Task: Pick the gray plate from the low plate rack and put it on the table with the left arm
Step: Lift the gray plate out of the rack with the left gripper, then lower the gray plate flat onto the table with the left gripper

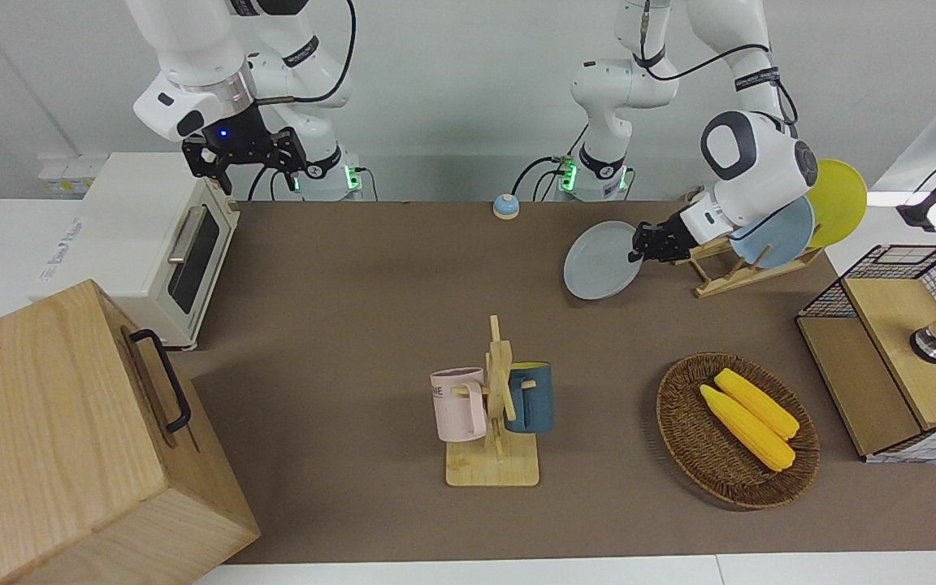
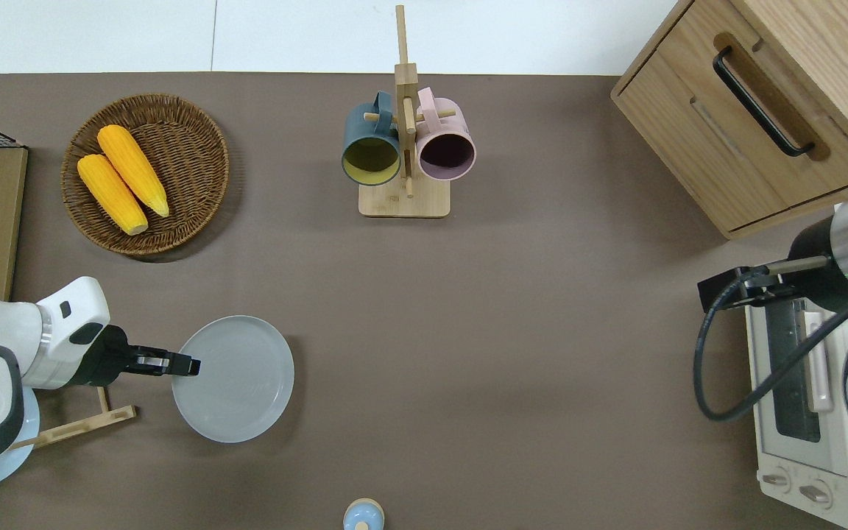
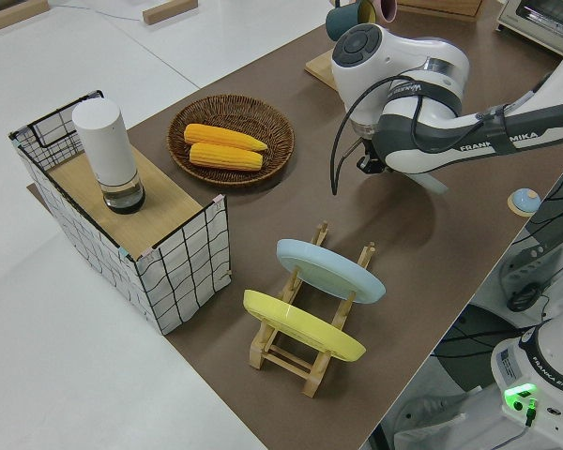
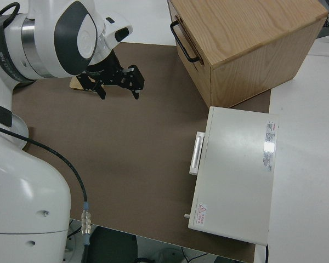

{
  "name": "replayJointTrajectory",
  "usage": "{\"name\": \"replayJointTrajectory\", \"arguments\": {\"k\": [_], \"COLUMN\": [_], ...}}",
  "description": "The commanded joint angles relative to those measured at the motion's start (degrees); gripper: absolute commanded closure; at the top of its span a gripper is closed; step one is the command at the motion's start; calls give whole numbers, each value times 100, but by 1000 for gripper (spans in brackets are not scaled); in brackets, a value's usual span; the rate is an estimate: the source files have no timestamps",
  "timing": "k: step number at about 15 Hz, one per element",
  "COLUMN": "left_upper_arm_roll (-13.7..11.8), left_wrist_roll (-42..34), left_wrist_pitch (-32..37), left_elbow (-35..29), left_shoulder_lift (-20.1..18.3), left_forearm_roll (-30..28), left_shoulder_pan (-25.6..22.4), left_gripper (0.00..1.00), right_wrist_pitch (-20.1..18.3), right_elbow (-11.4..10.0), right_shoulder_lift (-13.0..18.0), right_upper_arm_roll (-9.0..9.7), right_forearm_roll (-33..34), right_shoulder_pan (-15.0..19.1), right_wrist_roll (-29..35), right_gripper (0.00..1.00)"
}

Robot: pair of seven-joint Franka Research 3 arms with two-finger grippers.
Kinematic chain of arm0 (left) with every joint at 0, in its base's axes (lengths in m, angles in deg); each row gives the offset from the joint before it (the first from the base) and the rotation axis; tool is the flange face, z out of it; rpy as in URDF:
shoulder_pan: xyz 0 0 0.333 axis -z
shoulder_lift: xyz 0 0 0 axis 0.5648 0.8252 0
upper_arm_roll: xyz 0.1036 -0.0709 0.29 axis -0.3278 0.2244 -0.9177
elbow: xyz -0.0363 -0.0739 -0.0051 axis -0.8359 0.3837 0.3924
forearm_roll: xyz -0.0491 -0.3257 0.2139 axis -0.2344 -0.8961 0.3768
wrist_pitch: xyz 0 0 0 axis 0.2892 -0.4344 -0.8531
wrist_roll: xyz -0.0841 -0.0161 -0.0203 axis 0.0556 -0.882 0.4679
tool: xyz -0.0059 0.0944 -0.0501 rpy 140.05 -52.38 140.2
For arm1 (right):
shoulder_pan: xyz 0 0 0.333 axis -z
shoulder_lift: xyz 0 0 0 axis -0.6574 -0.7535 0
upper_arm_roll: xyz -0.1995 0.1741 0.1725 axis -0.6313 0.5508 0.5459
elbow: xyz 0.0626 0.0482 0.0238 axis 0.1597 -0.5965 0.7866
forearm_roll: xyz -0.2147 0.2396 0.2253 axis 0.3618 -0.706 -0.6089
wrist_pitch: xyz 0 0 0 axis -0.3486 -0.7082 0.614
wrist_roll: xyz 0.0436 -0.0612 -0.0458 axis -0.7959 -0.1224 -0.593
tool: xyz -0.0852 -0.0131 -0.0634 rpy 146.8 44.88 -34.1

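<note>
The gray plate (image 2: 240, 383) (image 1: 598, 264) hangs low over the brown table (image 2: 542, 331), a little tilted, beside the low plate rack (image 2: 74, 427) (image 1: 728, 272) (image 3: 305, 337) toward the table's middle. My left gripper (image 2: 190, 365) (image 1: 639, 248) is shut on the plate's rim on the rack's side. In the left side view the arm hides most of the plate. The rack holds a light blue plate (image 3: 328, 269) and a yellow plate (image 3: 300, 326). My right gripper (image 1: 244, 154) (image 4: 118, 82) is parked and open.
A mug tree (image 2: 403, 147) with two mugs stands mid-table, farther from the robots. A wicker basket (image 2: 196, 125) holds two corn cobs. A small bell (image 2: 364, 515) sits near the robots' edge. A wooden cabinet (image 2: 762, 110) and toaster oven (image 2: 807, 412) fill the right arm's end.
</note>
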Motion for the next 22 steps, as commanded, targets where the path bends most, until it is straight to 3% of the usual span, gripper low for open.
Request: {"name": "replayJointTrajectory", "arguments": {"k": [1, 2, 3, 5, 6, 8, 17, 22], "left_upper_arm_roll": [-89, -107, -107, -124, -133, -151, -248, -213], "left_wrist_roll": [-307, -307, -307, -307, -307, -307, -255, 508], "left_wrist_pitch": [-126, -126, -126, -134, -143, -222, -416, -293], "left_elbow": [-78, -78, -78, -69, -60, -42, 89, 545], "left_shoulder_lift": [120, 138, 138, 147, 155, 173, 164, -38], "left_forearm_roll": [-166, -166, -166, -166, -157, -104, 185, 1177], "left_shoulder_pan": [22, 22, 22, 13, 13, 13, -84, -58], "left_gripper": [1000, 965, 801, 362, 213, 37, 13, 11], "right_wrist_pitch": [-72, -72, -81, -73, -72, -72, -72, -81], "right_elbow": [43, 52, 43, 43, 52, 52, 52, 43], "right_shoulder_lift": [12, 12, 20, 12, 12, 12, 12, 12], "right_upper_arm_roll": [124, 124, 124, 124, 124, 124, 124, 124], "right_forearm_roll": [37, 37, 37, 37, 37, 37, 37, 37], "right_shoulder_pan": [146, 146, 146, 146, 146, 146, 146, 146], "right_wrist_roll": [69, 69, 69, 69, 69, 69, 69, 69], "right_gripper": [17, 17, 17, 17, 17, 17, 17, 17]}}
